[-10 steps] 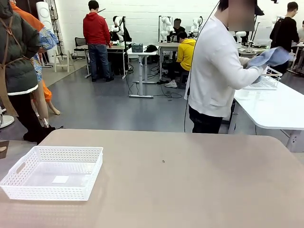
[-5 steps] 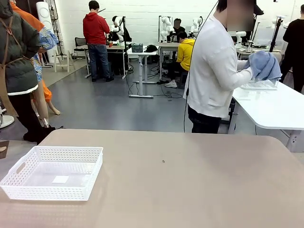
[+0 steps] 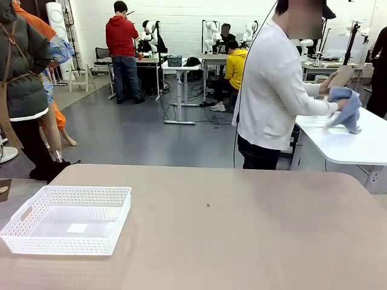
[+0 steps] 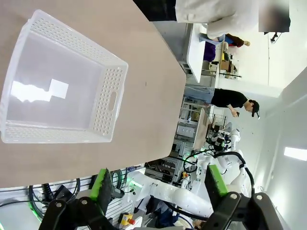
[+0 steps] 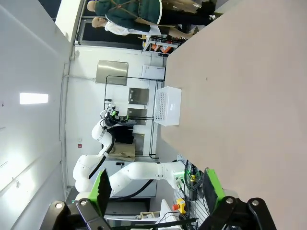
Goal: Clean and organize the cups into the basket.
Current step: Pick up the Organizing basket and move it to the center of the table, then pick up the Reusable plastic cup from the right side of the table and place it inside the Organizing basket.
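Tan table (image 4: 144, 110), basket (image 4: 109, 76) well beyond left claw (image 4: 159, 184) (this and right claw (image 5: 157, 189) wide open, empty)

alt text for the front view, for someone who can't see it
A white basket, empty but for a label, sits at the left of a tan table. Beyond it a person in a white top faces a white side table, holding a tan cup and a blue cloth.

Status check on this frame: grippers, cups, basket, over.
Left gripper open, right gripper open. Basket on table, no cups in it. Person at side table holds tan cup and blue cloth.
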`<action>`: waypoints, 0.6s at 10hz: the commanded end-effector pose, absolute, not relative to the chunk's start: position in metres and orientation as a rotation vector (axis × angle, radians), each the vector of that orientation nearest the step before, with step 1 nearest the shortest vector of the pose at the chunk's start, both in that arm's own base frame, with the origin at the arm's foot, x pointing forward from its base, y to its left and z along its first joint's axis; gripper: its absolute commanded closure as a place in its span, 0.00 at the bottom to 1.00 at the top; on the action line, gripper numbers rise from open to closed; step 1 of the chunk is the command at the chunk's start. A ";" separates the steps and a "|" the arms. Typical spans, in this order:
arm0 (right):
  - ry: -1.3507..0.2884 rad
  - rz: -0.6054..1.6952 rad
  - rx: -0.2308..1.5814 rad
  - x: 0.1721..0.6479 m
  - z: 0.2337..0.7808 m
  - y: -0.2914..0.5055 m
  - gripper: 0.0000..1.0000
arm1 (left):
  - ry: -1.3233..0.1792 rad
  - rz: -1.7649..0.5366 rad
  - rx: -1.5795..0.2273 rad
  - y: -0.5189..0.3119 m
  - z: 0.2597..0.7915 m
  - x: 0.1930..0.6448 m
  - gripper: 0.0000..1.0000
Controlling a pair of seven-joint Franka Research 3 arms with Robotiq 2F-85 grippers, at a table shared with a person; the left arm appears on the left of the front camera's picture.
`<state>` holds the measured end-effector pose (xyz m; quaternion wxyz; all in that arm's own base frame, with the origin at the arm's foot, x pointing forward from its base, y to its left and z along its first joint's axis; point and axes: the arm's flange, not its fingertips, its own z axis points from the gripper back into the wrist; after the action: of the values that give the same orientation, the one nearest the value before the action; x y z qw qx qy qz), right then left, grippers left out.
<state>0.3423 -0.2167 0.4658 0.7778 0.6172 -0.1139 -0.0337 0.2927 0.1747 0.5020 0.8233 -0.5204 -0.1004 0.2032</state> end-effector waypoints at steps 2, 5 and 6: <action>-0.251 -0.056 1.344 0.344 0.467 -0.221 0.00 | -0.209 0.426 -1.108 0.175 0.503 0.294 0.00; -0.251 -0.056 1.344 0.344 0.467 -0.221 0.00 | -0.209 0.426 -1.108 0.175 0.503 0.294 0.00; -0.251 -0.056 1.344 0.344 0.467 -0.221 0.00 | -0.209 0.426 -1.108 0.175 0.503 0.294 0.00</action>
<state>0.3423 -0.2167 0.4658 0.7778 0.6172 -0.1139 -0.0337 0.2928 0.1748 0.5020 0.8233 -0.5204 -0.1004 0.2032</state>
